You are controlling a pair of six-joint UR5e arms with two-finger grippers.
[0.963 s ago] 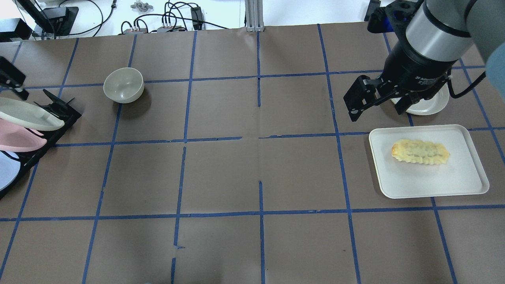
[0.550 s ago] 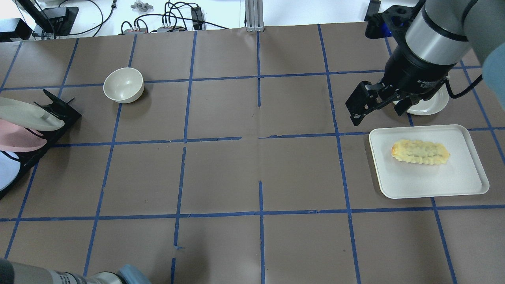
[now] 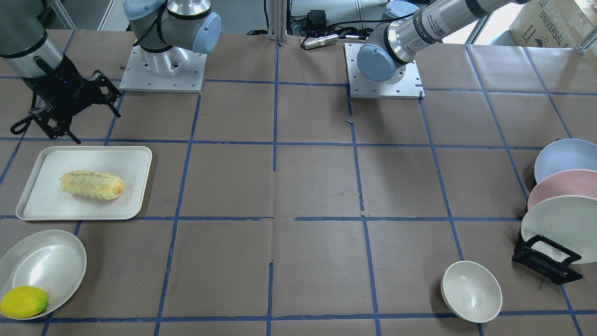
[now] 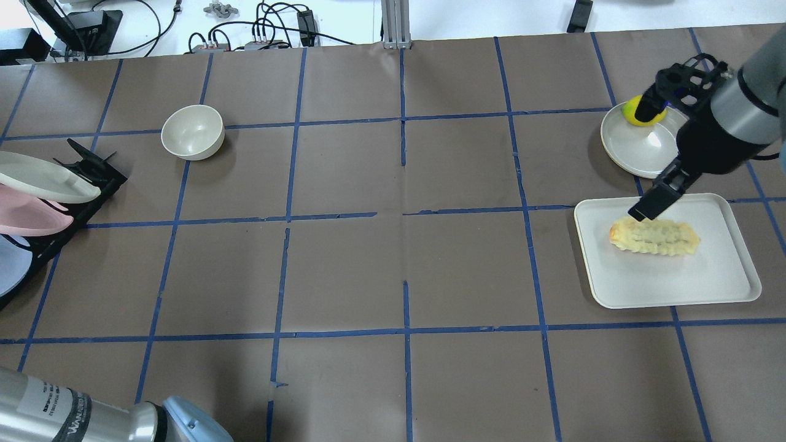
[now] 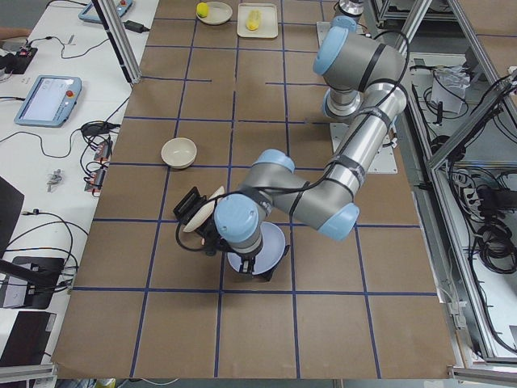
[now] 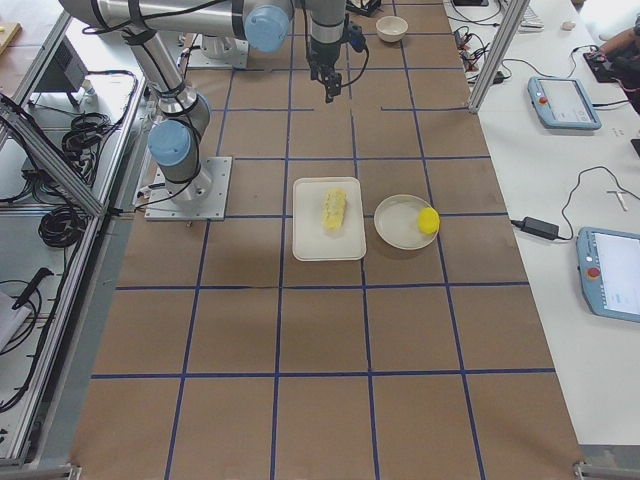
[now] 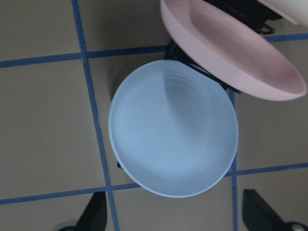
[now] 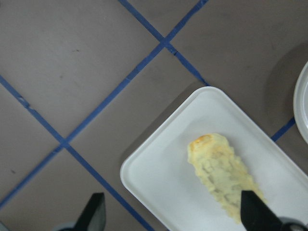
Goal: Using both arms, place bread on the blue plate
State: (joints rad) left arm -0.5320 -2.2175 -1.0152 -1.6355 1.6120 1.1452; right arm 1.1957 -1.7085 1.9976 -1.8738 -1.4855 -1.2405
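The bread (image 4: 654,236) lies pale side up on a white tray (image 4: 675,282); it also shows in the front view (image 3: 92,185) and the right wrist view (image 8: 224,175). My right gripper (image 4: 643,164) is open and empty, above the tray's far edge, with one finger over the bread's end. The blue plate (image 7: 173,130) leans in a black rack (image 3: 545,256) at the far left (image 4: 9,270), in front of a pink plate (image 7: 231,53). My left gripper (image 7: 177,216) is open and empty, hovering over the blue plate.
A white plate (image 3: 42,266) holding a yellow lemon (image 3: 23,301) sits beyond the tray. A white bowl (image 4: 192,132) stands near the rack. A white plate (image 3: 559,224) is also in the rack. My left arm's elbow (image 4: 92,417) fills the overhead view's bottom-left corner.
My right gripper has moved right and down, from beside the tray to over its far edge, uncovering the lemon. My left arm has swung into the bottom-left corner.
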